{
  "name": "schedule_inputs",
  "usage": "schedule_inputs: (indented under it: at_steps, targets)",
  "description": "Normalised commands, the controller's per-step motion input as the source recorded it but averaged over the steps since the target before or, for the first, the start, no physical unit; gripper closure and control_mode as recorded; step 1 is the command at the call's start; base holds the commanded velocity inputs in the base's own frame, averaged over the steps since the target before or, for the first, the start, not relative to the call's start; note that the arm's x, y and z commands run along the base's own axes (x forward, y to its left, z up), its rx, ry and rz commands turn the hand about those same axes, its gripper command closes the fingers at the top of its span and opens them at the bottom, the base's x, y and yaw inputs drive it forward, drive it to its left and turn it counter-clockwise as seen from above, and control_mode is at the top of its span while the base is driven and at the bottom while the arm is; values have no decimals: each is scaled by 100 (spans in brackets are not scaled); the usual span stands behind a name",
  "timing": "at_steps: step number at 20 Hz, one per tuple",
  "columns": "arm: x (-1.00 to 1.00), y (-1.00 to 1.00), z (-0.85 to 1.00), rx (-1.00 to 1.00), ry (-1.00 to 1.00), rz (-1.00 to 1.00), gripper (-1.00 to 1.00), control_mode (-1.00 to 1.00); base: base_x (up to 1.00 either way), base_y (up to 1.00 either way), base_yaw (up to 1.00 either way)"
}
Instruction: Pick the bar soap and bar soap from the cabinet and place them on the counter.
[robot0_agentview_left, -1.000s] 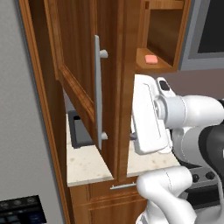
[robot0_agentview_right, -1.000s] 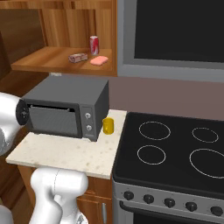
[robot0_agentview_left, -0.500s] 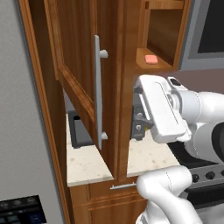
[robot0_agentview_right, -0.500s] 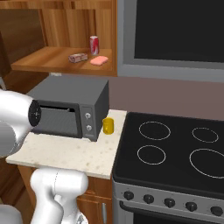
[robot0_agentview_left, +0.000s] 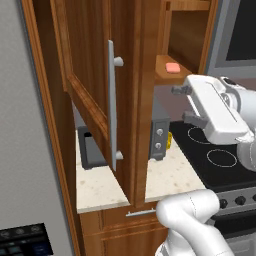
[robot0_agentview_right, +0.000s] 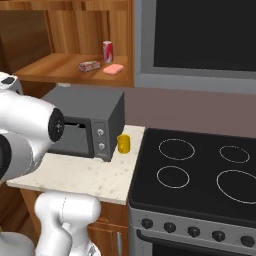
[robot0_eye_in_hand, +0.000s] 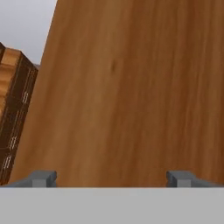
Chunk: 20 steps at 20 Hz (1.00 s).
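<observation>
Door (robot0_agentview_left: 107, 95) of the reddish-brown wooden wall cabinet, the raised-panel one with the long vertical silver bar handle (robot0_agentview_left: 112, 102), stands swung out at the left of the left base view, edge-on to the camera; it has not moved over the last second. What has moved is the white arm: the hand has swung from low beside the door edge up and toward the open shelf (robot0_agentview_right: 60, 67); the two-finger tool (robot0_agentview_left: 182, 105) now sits just below the shelf's front edge, its fingers spread wide and holding nothing; the hand view faces close wood grain with the two tips (robot0_eye_in_hand: 41, 178) set far apart.

On the shelf, the small flat salmon-pink bar soap (robot0_agentview_right: 113, 69) lies near the front right corner, beside a small wrapped packet (robot0_agentview_right: 89, 65) and a red can (robot0_agentview_right: 107, 51); I cannot tell whether the packet is the second soap. Below, the beige speckled stone bench (robot0_agentview_right: 75, 172) carries a dark grey microwave (robot0_agentview_right: 85, 122) at its back and a small yellow object (robot0_agentview_right: 123, 144) near its right edge.

Judged from this, the door is dealt with and the reach for the soap has begun; no soap is on the bench yet.
</observation>
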Motion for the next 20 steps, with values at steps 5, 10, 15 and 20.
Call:
schedule_inputs:
  at_steps: [5, 10, 15, 20]
  targets:
    - [5, -37, 2, -1, 3, -18, -100, -100, 0, 0, 0]
    - [13, -25, 4, -1, 13, -24, -100, -100, 0, 0, 0]
    - [20, -8, 0, -3, 12, -31, -100, -100, 0, 0, 0]
    - [28, -1, 0, -6, 12, -33, -100, -100, 0, 0, 0]
